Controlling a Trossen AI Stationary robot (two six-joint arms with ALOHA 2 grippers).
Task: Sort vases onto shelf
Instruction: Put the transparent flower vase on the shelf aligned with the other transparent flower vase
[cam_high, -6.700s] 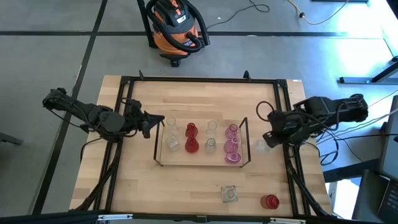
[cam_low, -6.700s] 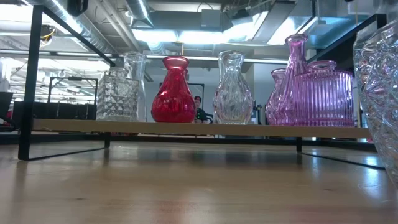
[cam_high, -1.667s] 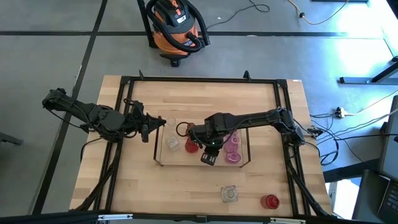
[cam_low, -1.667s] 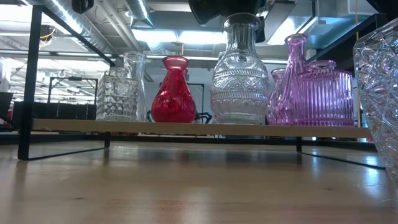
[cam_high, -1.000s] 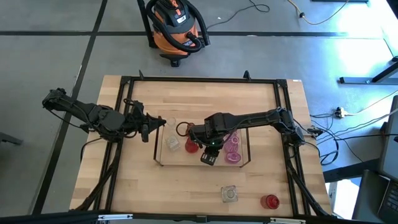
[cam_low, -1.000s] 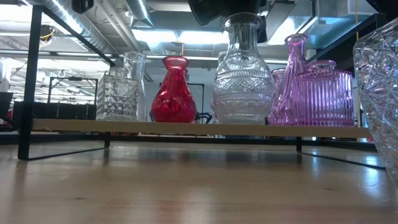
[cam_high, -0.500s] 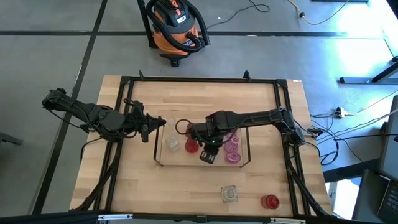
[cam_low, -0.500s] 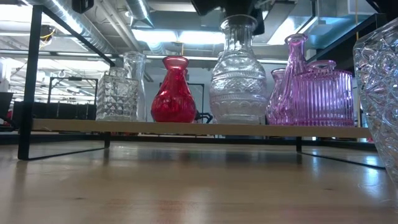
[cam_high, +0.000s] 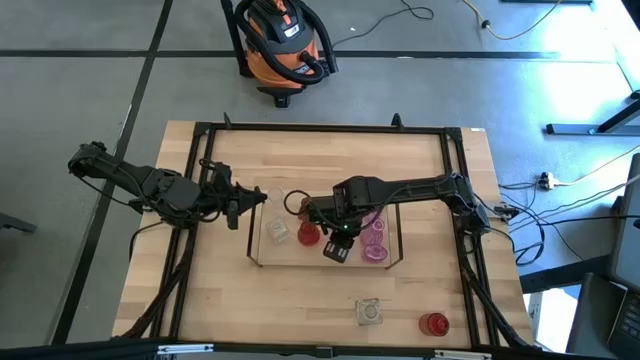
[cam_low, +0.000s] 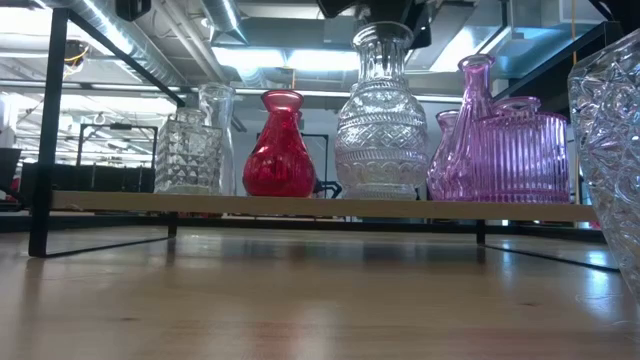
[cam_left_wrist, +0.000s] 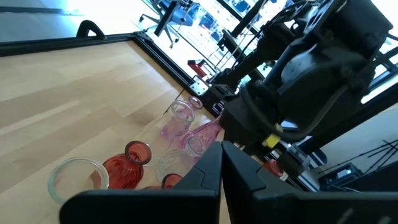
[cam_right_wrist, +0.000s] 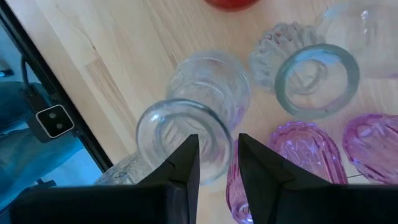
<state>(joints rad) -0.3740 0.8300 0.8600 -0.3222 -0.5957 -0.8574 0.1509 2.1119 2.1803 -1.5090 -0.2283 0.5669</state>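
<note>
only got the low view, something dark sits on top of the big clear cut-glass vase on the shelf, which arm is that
Observer: The right gripper. In the high view that arm stretches from the table's right side over the dark wire shelf to the big clear cut-glass vase, while the left gripper waits off the shelf's left end.
Operator: how is it holding the vase, i only see the neck going up into it
Observer: It isn't holding it now. In the right wrist view the fingers straddle the wall of the vase's round rim, one on each side of the glass.
</note>
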